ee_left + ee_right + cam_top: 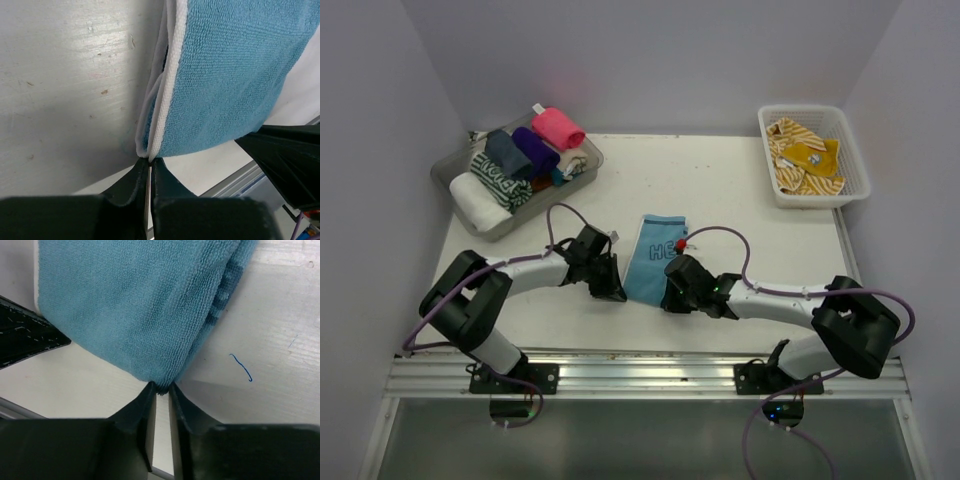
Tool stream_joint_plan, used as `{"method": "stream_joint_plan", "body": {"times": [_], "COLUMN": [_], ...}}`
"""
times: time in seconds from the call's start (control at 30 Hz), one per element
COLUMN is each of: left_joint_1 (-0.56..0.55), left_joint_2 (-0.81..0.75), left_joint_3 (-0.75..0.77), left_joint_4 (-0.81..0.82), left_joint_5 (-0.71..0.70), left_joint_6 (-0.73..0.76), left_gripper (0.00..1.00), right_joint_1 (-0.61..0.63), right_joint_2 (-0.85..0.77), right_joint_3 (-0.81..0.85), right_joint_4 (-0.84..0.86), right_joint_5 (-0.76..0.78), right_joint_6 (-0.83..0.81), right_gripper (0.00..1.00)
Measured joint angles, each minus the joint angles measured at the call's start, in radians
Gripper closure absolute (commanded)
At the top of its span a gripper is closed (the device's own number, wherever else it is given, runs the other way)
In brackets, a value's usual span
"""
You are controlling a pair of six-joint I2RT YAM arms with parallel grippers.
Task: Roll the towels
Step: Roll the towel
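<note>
Where the left claw [149, 163] pinches, towel [235, 75] corner hides.

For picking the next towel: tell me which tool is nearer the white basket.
Right. The right tool meets the blue towel at its near right corner, toward the basket; the left tool pinches its near left corner, farther off.

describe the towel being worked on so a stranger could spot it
On the white table, look near the middle of the front edge. A light blue towel with dark lettering lies there, its near corners held in two black jaws. It is the only towel on the bare tabletop; the rest sit in the clear tray far left or the white basket far right.
</note>
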Motion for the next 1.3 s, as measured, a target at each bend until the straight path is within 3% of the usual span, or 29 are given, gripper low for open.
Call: {"method": "stream_joint_plan", "body": {"times": [0.07,0.27,0.3,0.4,0.5,0.67,0.87,0.93,0.97,1.03,1.3], "left_joint_1": [0.000,0.000,0.000,-0.001,-0.003,-0.003,-0.003,-0.003,-0.003,-0.003,-0.005], "left_joint_2": [0.001,0.002,0.001,-0.011,-0.045,-0.057,-0.023,-0.017,-0.013,-0.008,-0.007], "left_joint_3": [0.000,0.000,0.000,0.000,0.000,0.000,0.001,0.003,0.005,0.006,0.098], "left_joint_4": [0.002,0.002,0.002,0.000,-0.004,-0.005,0.016,0.026,0.027,0.027,-0.062], "left_joint_5": [0.001,-0.001,-0.003,-0.013,-0.047,-0.083,-0.085,-0.081,-0.079,-0.074,-0.066], "left_joint_6": [0.001,0.000,-0.002,-0.012,-0.017,-0.018,-0.025,-0.026,-0.026,-0.029,-0.025], "left_gripper": [1.00,0.99,0.83,0.57,0.55,0.66,0.71,0.79,0.90,1.00,1.00], "right_joint_1": [0.000,-0.001,-0.001,-0.001,-0.001,-0.001,-0.001,-0.001,-0.001,-0.001,-0.002], "right_joint_2": [0.000,0.013,0.014,0.014,0.014,0.014,0.014,0.014,0.014,0.013,-0.038], "right_joint_3": [0.000,0.000,0.000,0.000,0.000,0.000,0.000,0.000,0.000,0.000,0.006], "right_joint_4": [0.004,0.005,0.005,0.006,0.006,0.006,0.006,0.005,0.005,0.002,-0.053], "right_joint_5": [0.002,0.002,0.002,0.002,0.002,0.002,0.003,0.003,0.003,0.004,0.035], "right_joint_6": [0.005,0.007,0.007,0.007,0.007,0.007,0.006,0.006,0.006,0.006,-0.012], "right_gripper": [1.00,1.00,1.00,1.00,1.00,1.00,1.00,1.00,1.00,1.00,1.00]}}
